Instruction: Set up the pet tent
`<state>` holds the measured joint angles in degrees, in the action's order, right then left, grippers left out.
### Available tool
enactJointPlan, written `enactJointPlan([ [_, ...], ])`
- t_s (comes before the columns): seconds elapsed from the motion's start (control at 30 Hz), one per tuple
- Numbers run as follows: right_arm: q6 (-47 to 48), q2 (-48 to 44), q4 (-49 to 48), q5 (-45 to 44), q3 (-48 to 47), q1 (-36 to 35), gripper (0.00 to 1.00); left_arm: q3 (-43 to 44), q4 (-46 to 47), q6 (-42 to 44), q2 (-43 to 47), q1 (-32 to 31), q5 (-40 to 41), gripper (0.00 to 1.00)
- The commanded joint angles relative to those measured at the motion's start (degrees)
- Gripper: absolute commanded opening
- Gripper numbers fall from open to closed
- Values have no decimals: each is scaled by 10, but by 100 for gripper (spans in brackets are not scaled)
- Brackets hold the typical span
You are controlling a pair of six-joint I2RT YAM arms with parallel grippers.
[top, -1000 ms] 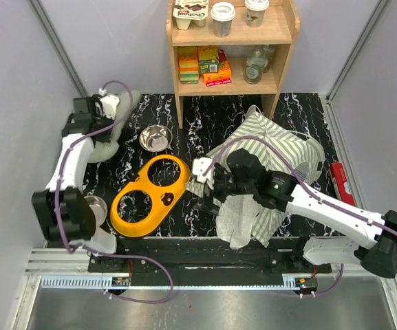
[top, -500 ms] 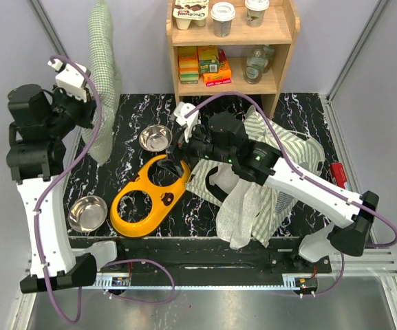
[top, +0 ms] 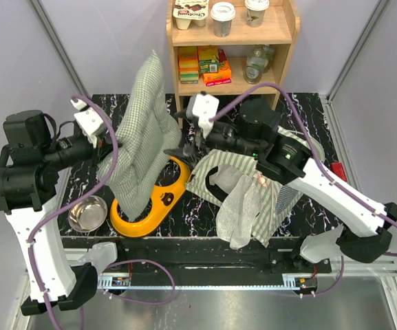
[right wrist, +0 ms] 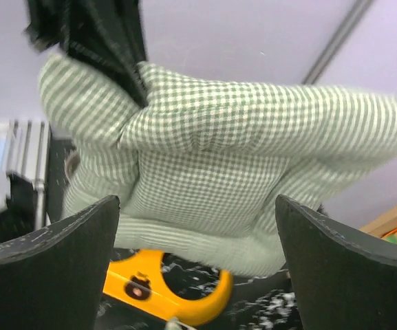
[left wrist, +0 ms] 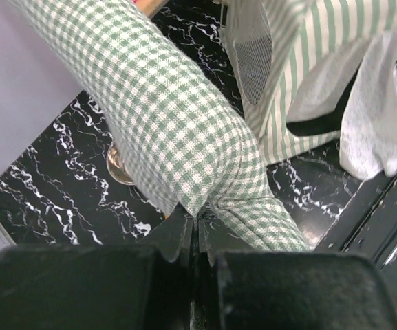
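The pet tent [top: 300, 152], sage-and-white striped with a white mesh panel, lies crumpled on the right of the table; it also fills the upper right of the left wrist view [left wrist: 308, 41]. My left gripper [top: 106, 146] [left wrist: 198, 221] is shut on a corner of the green checked cushion [top: 140, 137] [left wrist: 177, 117], which hangs in the air over the yellow bowl holder [top: 151, 207]. My right gripper [top: 184, 150] [right wrist: 197, 206] stands wide open facing the cushion [right wrist: 239, 158], just left of the tent, with nothing between its fingers.
A wooden shelf [top: 281, 31] with cups, boxes and jars stands at the back. One steel bowl [top: 88, 212] sits at the front left, another [left wrist: 119, 165] shows under the cushion. A red item [top: 340, 180] lies at the table's right edge.
My left arm swung the cushion from the back left corner rightward over the bowl holder. My right arm rose off the tent and turned toward the cushion, still open.
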<state>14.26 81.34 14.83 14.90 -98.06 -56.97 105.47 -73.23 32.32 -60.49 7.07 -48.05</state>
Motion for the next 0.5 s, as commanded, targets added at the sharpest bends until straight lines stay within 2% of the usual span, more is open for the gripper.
enactJointPlan([
  [0.0, 284, -54, 70, 130, 41, 0, 99, 26, -94, 164, 12, -3, -40, 0],
  [0.07, 360, -67, 71, 147, 74, -4, 99, 12, -129, 213, 20, -3, -56, 0],
  [0.13, 388, -65, 60, 145, 72, -6, 99, 8, -154, 241, 22, -4, -73, 0],
  [0.3, 431, -8, 100, 129, -16, -12, 99, -1, -154, 249, 23, -18, -90, 0],
  [0.47, 468, 47, 134, 95, -70, -30, 99, -18, -154, 257, 23, -43, -73, 0],
])
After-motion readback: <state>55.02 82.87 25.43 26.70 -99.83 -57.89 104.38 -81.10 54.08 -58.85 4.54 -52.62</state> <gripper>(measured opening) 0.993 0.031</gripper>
